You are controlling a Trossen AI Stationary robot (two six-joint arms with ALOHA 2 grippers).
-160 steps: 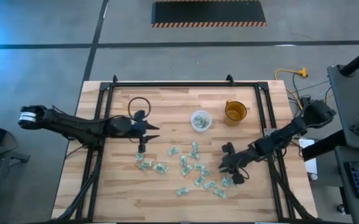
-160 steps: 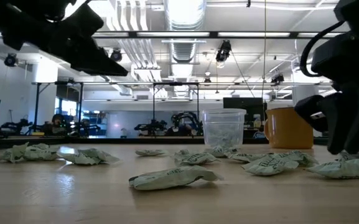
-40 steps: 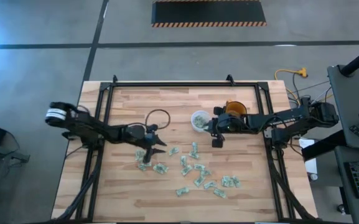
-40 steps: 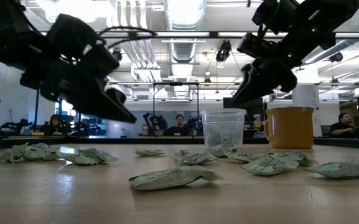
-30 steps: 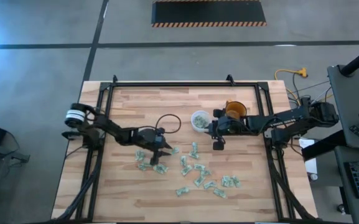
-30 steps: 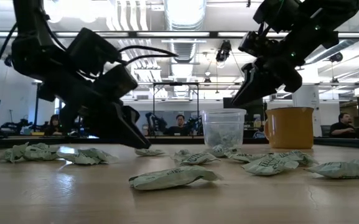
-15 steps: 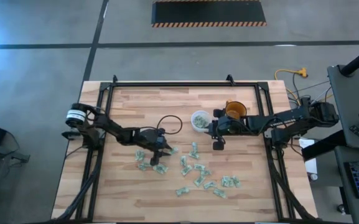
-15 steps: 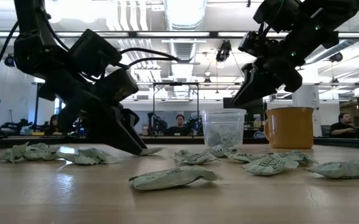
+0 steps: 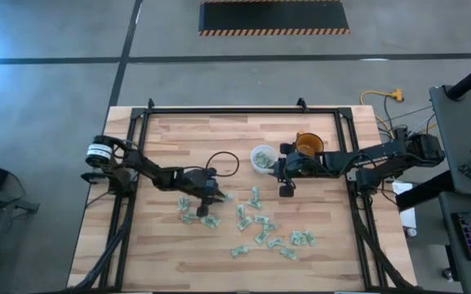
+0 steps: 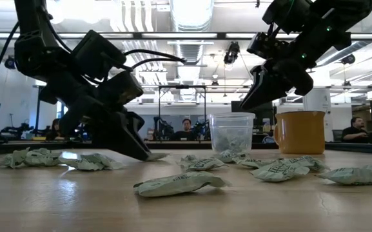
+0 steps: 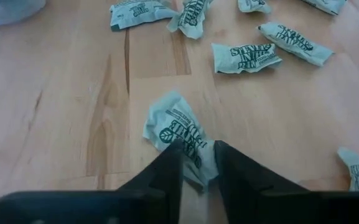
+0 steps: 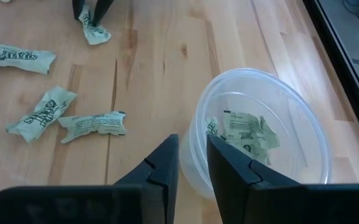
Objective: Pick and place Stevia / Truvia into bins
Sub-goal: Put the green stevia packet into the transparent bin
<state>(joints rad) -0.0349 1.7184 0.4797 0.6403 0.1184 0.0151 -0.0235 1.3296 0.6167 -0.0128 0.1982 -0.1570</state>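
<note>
Left end effector (image 11: 196,163) pinches one crumpled Stevia sachet (image 11: 178,127) on the tabletop (image 11: 73,112), jaws narrow around its edge. Right end effector (image 12: 191,155) hovers nearly closed and empty beside the clear bin (image 12: 260,134). Sachets look light, soft and crushable; pinch an edge. Tip contact is hidden beneath paper.

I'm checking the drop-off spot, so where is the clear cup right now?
In the high view, the clear cup stands toward the table's far side, right of centre, just left of the right pincer and the orange cup.
</note>
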